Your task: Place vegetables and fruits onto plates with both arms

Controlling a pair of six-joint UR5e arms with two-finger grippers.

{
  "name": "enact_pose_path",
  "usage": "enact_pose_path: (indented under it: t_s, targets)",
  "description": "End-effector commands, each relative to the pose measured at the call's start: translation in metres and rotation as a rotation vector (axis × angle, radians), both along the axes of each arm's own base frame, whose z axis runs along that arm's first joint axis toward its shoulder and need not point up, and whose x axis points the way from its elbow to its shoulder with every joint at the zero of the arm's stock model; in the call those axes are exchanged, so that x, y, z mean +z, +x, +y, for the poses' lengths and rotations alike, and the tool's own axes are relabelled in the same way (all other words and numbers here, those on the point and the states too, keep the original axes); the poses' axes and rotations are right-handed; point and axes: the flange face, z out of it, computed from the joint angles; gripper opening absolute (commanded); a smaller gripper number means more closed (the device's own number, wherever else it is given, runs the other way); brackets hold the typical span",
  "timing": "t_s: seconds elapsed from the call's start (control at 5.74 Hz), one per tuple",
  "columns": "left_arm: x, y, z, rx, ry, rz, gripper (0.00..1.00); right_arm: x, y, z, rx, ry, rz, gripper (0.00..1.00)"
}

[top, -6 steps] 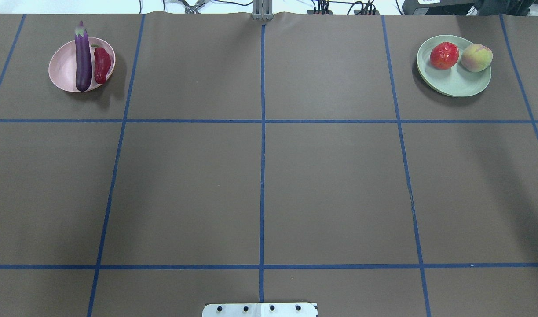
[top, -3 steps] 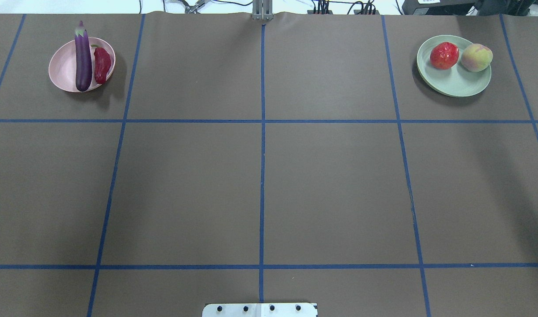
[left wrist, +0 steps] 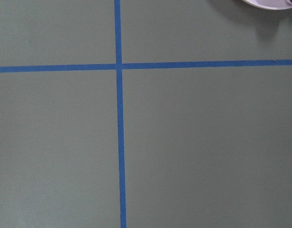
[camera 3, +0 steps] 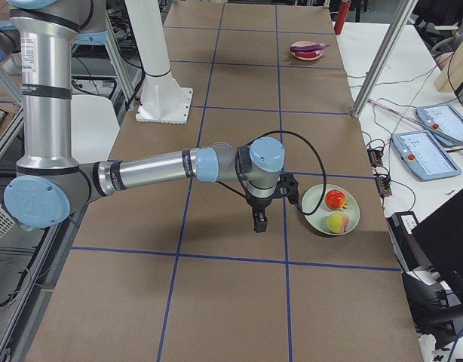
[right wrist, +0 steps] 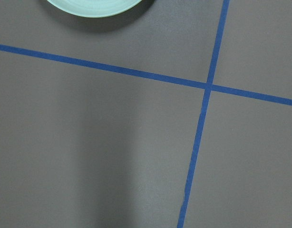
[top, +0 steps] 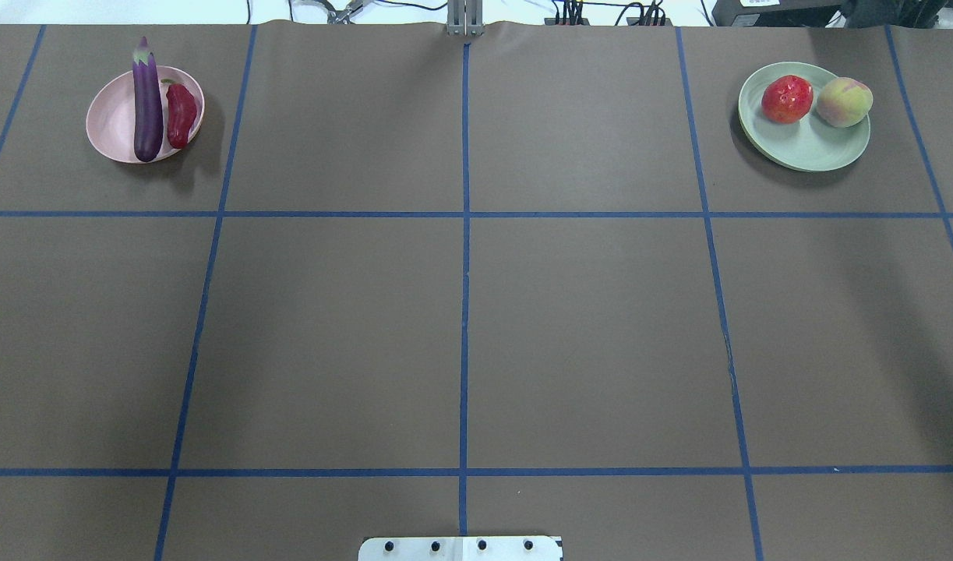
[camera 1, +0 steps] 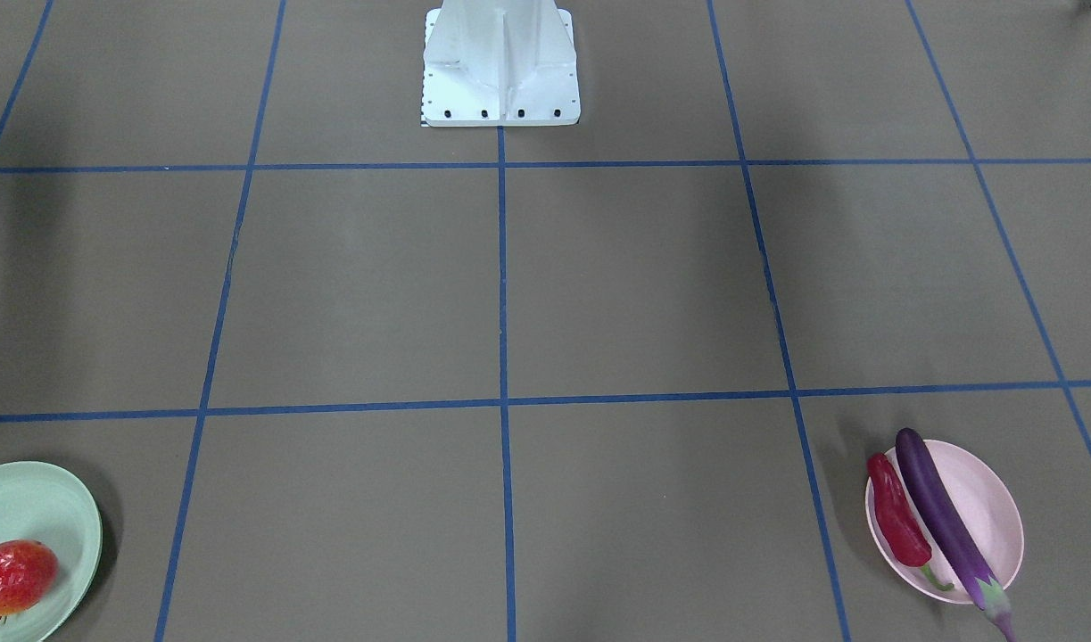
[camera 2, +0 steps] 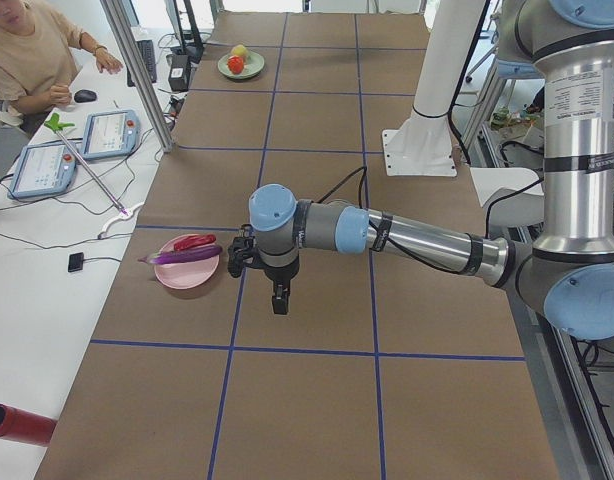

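Nothing has shifted: eggplant [top: 147,101] and chili pepper [top: 181,115] lie on the pink plate [top: 110,125] at 10 o'clock, peach [top: 844,101] and red-orange fruit [top: 786,99] on the green plate [top: 811,152] at 2 o'clock. Left pincer [camera 2: 279,300] and right pincer [camera 3: 259,222] hover nearby; wide or narrow, cannot tell.

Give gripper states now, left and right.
Left gripper: cannot tell open or shut; it shows only in a side view.
Right gripper: cannot tell either, for the same reason.
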Motion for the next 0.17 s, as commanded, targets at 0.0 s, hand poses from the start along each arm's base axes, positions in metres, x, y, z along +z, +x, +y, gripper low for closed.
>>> enact_pose_path:
  t_s: [0.0]
  targets:
    - [-0.0032, 0.0004, -0.0043, 0.000, 0.006, 0.001, 1.00, 0.0033, -0.0002, 0.0005, 0.000, -0.007, 0.001, 1.00]
